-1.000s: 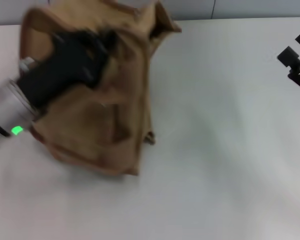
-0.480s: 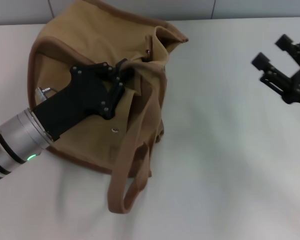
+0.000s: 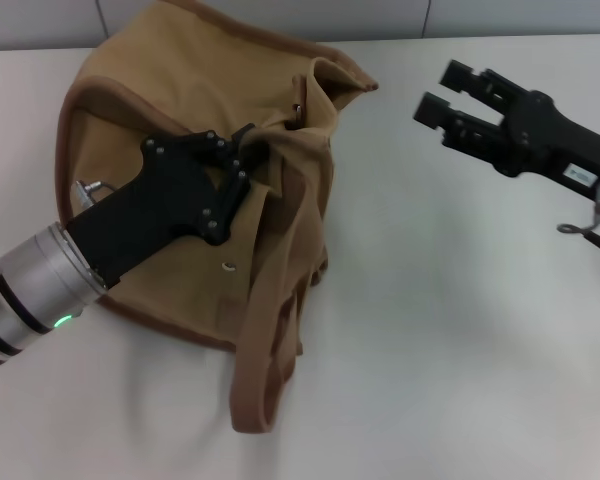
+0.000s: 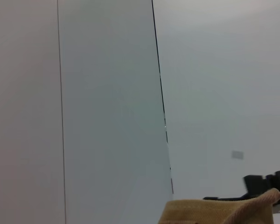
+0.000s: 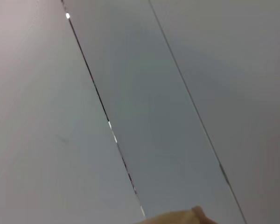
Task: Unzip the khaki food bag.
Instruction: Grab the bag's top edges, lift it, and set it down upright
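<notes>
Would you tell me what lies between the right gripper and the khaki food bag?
Only bare white table; the head view shows nothing between the open right gripper and the khaki food bag.

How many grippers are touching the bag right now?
1. The left gripper is shut on the khaki food bag near its top; the right gripper hangs open beside it, apart.

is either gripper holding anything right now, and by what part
The left gripper is shut on the khaki food bag, pinching fabric at its top. The right gripper is open, holding nothing.
</notes>
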`<state>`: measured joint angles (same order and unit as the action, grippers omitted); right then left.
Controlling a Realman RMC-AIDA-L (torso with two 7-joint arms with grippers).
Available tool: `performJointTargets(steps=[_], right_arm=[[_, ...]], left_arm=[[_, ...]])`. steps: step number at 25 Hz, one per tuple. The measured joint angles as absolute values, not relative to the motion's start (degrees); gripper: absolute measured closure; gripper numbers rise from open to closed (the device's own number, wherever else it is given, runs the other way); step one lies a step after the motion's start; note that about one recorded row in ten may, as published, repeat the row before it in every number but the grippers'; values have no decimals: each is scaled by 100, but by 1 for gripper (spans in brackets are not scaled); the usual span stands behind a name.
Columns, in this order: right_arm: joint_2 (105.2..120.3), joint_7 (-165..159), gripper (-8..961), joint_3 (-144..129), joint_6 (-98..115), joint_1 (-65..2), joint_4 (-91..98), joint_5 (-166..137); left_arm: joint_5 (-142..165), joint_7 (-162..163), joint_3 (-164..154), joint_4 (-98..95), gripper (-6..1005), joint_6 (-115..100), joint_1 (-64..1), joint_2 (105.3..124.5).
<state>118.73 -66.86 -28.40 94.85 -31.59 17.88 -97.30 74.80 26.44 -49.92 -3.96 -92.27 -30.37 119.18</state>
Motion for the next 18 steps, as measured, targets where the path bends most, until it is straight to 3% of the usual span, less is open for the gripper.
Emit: performJointTargets(steps=[18], right_arm=[[11929, -6802, 114, -3306, 8782, -3776, 1602, -9716]], left_arm=[[7507, 2488, -4992, -369, 929, -9412, -3054, 11918]])
